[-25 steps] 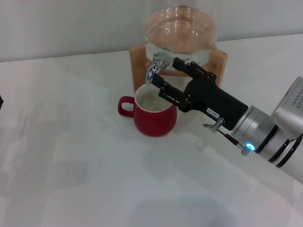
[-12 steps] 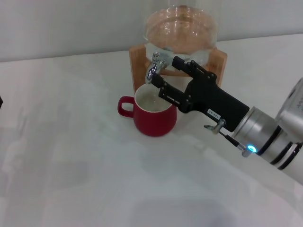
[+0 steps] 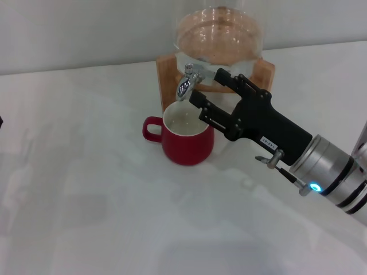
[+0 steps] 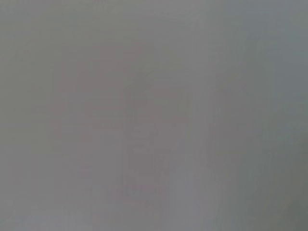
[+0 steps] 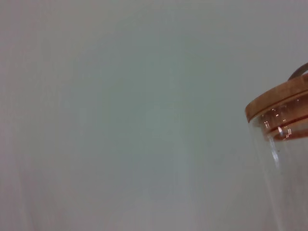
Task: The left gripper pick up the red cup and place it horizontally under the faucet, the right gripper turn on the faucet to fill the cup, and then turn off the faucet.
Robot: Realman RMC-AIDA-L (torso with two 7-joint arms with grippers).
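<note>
Right end effector (image 3: pixel 202 90), jaws parted, sits beside the faucet (image 3: pixel 187 81); red cup (image 3: pixel 187 138) waits beneath to catch water.

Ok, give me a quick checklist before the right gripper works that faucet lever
1. red cup upright under the spout: ok.
2. right gripper at the faucet, jaws apart: ok.
3. Jaws actually touching the lever: cannot tell.
4. Water flowing or cup full: cannot tell.
5. glass jar seated in its wooden stand: ok.
6. left gripper clear of the cup: not in view, cannot tell.
</note>
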